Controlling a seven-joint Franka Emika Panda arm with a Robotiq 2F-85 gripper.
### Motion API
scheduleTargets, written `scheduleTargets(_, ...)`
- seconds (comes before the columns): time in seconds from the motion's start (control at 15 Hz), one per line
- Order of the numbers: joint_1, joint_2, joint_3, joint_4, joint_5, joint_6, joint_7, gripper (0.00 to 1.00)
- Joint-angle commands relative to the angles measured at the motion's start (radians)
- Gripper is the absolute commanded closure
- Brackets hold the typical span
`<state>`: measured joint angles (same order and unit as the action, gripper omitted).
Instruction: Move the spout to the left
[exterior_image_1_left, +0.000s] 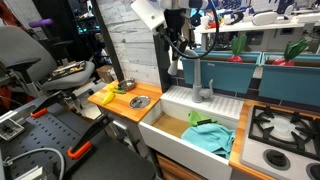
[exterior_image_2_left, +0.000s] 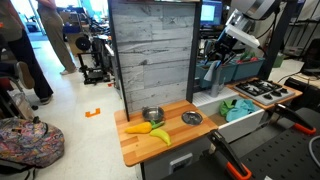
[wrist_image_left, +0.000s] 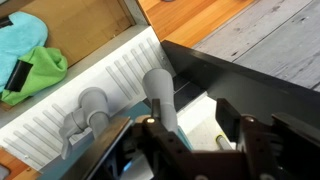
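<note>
The white arm (exterior_image_1_left: 150, 12) reaches down over the sink (exterior_image_1_left: 165, 128), toward its back rim. In the wrist view the claw (wrist_image_left: 197, 142) is spread, the spout (wrist_image_left: 160, 95) rising between its fingers, nearer one; touch cannot be told. A grey plank wall (exterior_image_2_left: 150, 55) stands just beside the sink, close to the claw. A teal cloth (exterior_image_1_left: 212, 140) and a green cloth (exterior_image_1_left: 200, 120) lie in the sink; a banana (exterior_image_1_left: 106, 97) and a bowl (exterior_image_1_left: 140, 101) sit on the bench (exterior_image_1_left: 125, 111) beside it. The spout is a matte grey tube standing at the sink's back rim, its small base with lever (wrist_image_left: 85, 112) at its foot
</note>
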<state>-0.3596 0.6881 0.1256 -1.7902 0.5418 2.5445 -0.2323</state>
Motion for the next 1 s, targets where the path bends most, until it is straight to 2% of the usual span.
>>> scheduleTargets(0.0,-0.013,-0.033,0.026,0.019,0.032,-0.043,-0.007,0.08)
scheduleTargets(0.07,-0.014,-0.05,0.028,-0.001,0.034,-0.039,-0.015,0.02)
scheduleTargets(0.13,-0.016,-0.072,0.032,-0.026,0.036,-0.036,-0.027,0.0)
scheduleTargets(0.4,0.001,-0.185,0.015,-0.16,0.007,-0.045,-0.052,0.0)
scheduleTargets(0.67,0.032,-0.324,-0.021,-0.331,-0.068,-0.158,-0.118,0.0)
scheduleTargets(0.73,0.058,-0.354,-0.043,-0.374,-0.114,-0.172,-0.11,0.0)
scheduleTargets(0.8,0.045,-0.258,-0.033,-0.262,-0.051,-0.148,-0.105,0.0)
scheduleTargets(0.93,0.067,-0.309,-0.051,-0.331,-0.085,-0.161,-0.106,0.0)
